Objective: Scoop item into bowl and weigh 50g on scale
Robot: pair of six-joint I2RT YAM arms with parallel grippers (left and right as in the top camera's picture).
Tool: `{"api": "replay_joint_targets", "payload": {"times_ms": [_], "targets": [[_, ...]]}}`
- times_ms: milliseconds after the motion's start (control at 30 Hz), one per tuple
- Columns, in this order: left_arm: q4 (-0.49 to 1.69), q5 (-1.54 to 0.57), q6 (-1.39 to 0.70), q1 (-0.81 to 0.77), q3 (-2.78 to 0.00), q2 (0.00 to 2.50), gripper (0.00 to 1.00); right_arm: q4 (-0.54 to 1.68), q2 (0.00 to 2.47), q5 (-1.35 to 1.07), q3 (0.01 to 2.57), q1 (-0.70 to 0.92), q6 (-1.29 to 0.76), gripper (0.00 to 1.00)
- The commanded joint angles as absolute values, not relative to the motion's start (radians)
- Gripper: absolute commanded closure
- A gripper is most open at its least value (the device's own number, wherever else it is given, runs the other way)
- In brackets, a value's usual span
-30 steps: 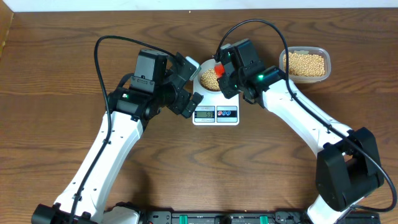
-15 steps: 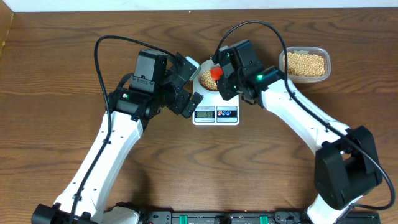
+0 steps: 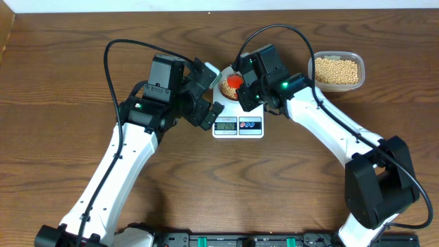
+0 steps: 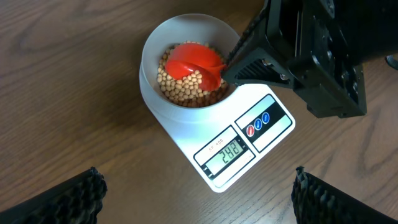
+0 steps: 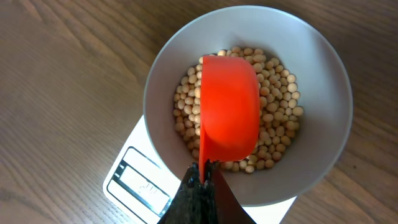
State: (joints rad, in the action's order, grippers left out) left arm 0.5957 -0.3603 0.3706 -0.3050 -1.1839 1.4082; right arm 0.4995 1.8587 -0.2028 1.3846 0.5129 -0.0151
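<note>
A: Checking the right gripper (image 5: pixel 202 183) — clamping anything?
B: Pinching the handle of the red scoop (image 5: pixel 229 106), jaws closed on it, holding the scoop over the beans (image 5: pixel 277 93) inside the bowl (image 5: pixel 317 149).
A: Sitting where, that bowl?
B: Sitting on the far part of the scale (image 4: pixel 249 158), between the two grippers.
A: Looking at the left gripper (image 3: pixel 209 92) now.
B: Hovering just left of the scale, jaws spread wide, gripping nothing. Seeing more beans lying in the clear tub (image 3: pixel 358 68), far right.
</note>
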Motion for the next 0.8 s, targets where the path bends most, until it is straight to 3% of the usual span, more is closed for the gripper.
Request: {"api": "replay_joint_targets", "payload": {"times_ms": [0, 767], "targets": [[0.597, -0.354, 0.373, -0.305, -1.182, 1.416, 0.02, 0.496, 1.877, -0.234, 1.378, 0.518, -0.03, 0.99], [0.597, -0.354, 0.373, -0.305, -1.182, 1.416, 0.02, 0.428, 1.877, -0.49, 1.378, 0.383, -0.205, 0.99]]}}
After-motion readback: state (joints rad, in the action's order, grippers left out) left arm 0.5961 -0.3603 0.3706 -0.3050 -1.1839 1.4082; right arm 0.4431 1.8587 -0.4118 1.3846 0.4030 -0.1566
